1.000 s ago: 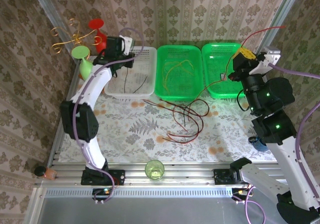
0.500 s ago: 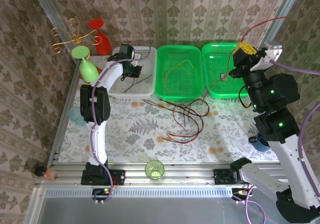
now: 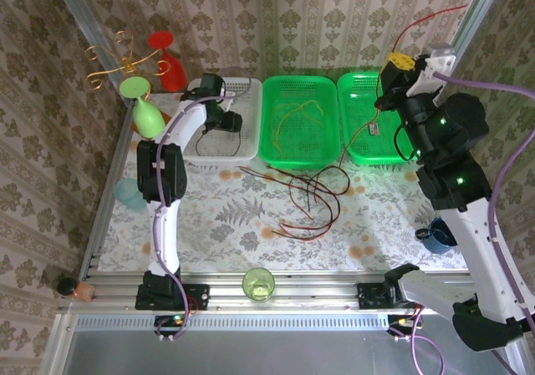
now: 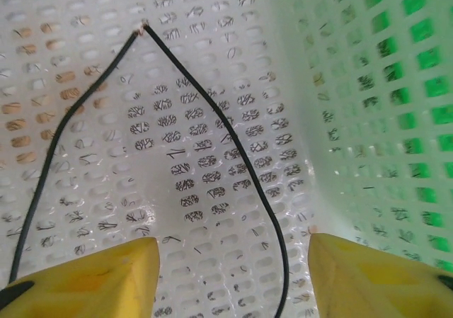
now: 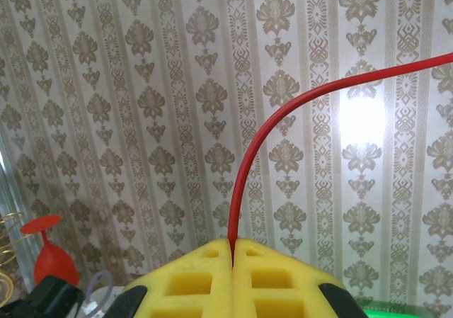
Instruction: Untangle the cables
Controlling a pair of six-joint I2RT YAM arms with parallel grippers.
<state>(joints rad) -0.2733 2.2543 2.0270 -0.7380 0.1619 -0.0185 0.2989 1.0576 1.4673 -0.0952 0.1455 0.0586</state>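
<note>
The tabletop [image 3: 217, 225] is covered with a pale cloth with a leaf and flower print. Damask wallpaper [image 3: 334, 16] closes it in on three sides, and an aluminium rail [image 3: 292, 291] runs along the lower edge.

Three baskets stand in a row across the upper middle: a white basket [image 3: 219, 156], a middle green basket [image 3: 301, 163] and a right green basket [image 3: 359, 99].

Most of the cables [image 3: 313, 193], dark red and black, lie tangled at the centre of the frame, just below the green baskets. Yellow and orange strands [image 3: 292, 116] rest inside the middle basket.

The left claw [image 3: 226, 123] hangs over the white basket with its fingers spread and released. In the wrist view a black cable [image 4: 212, 120] loops loose on the basket floor [image 4: 177, 49] ahead of the claw [image 4: 233, 261].

At the upper right the right claw [image 3: 393, 66] is raised and clenched on a red cable [image 3: 435, 12]. The cable rises from between its yellow pads [image 5: 233, 251] and arcs to the right [image 5: 244, 183].

A red goblet [image 3: 165, 58], a green goblet [image 3: 144, 108] and a gold wire stand [image 3: 117, 58] crowd the upper left. A teal cup [image 3: 127, 193] sits at the left edge, a green cup [image 3: 258, 284] at the lower middle and a blue mug [image 3: 436, 235] at the right.
</note>
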